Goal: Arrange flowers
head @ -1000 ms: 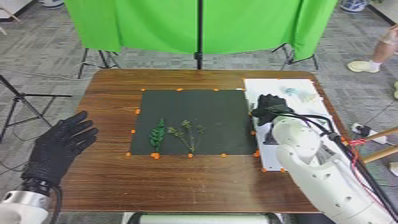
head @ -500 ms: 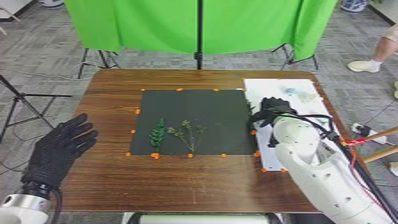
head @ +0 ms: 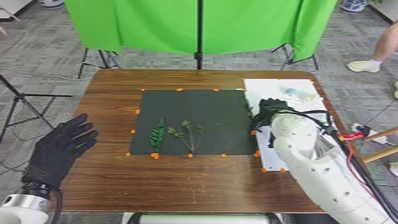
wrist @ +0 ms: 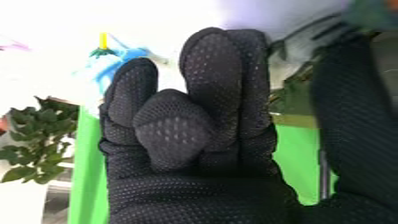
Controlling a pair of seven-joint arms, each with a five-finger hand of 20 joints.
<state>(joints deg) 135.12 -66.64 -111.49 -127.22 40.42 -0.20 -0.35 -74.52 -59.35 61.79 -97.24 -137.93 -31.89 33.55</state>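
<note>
1. As my right hand point(head: 272, 106) works the inner side of the white board point(head: 273, 157), beside the dark mat point(head: 191, 102), it is clenched, but its grip stays an open question: I cannot tell whether it is holding a stem.

2. Close by my glove, leafy stems point(wrist: 289, 91) show in the right wrist view. Should I have closed on leaves alone, they could slide or tear; if the stems are in my grip, uneven pressure could let them turn.

3. Farther out, a blue flower point(wrist: 108, 64) lies on the white surface. A low sweep of my wrist could catch its petals and drag it along.

4. On the mat, a thin branching sprig point(head: 188, 136) lies just beside a green leafy sprig point(head: 157, 135), both flat. Trailing greenery could hook the fine twigs and pull the pair askew, and a stem set down too close would cross them.

5. Across the brown table point(head: 195, 185), my left hand point(head: 60, 145) is empty, its fingers loosely extended, well apart from the sprigs. Brought in without care, it could brush the green one first, that being the nearer.
</note>
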